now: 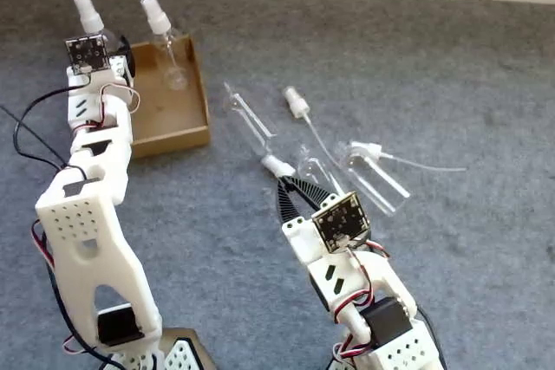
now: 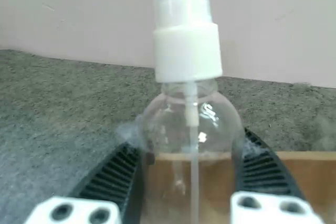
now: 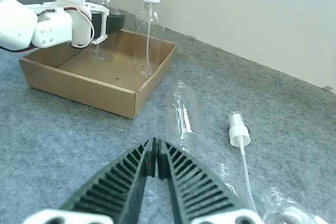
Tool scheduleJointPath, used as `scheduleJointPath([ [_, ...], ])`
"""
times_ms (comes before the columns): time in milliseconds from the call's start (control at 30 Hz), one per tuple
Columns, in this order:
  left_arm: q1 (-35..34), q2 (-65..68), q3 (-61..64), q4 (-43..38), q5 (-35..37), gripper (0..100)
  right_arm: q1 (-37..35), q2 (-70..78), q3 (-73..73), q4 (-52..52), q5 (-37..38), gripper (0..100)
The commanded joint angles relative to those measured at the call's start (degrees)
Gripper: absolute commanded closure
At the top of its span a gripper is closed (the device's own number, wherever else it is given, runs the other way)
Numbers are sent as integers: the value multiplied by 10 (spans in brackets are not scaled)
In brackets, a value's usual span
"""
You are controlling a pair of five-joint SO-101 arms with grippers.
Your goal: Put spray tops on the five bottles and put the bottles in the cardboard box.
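My left gripper (image 1: 111, 44) is at the back left corner of the cardboard box (image 1: 173, 134), shut on a clear bottle (image 2: 191, 124) that carries a white spray top (image 2: 186, 51). A second capped bottle (image 1: 165, 41) stands in the box beside it. My right gripper (image 3: 156, 156) is shut with nothing between its fingers, low over the carpet. Ahead of it lie an uncapped bottle (image 3: 184, 114) and a loose spray top (image 3: 238, 129) with its tube. In the high view a white spray top (image 1: 277, 165) lies at the right gripper's (image 1: 280, 179) tip.
Right of the right gripper lies another clear bottle (image 1: 381, 181), with a spray top (image 1: 364, 149) and long tube by it. Grey carpet covers the table. A pale wall runs behind the box (image 3: 79, 87).
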Motion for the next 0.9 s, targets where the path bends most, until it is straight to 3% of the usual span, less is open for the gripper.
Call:
scheduleJointPath([
  [0,-9,-55,31,-1,-6,901,7,-4,55,-14,3,993],
  [500,-13,-54,-32,-3,-7,901,7,-4,55,-13,4,993],
  [867,-15,26,-65,-2,-6,902,7,-4,55,-13,3,993],
])
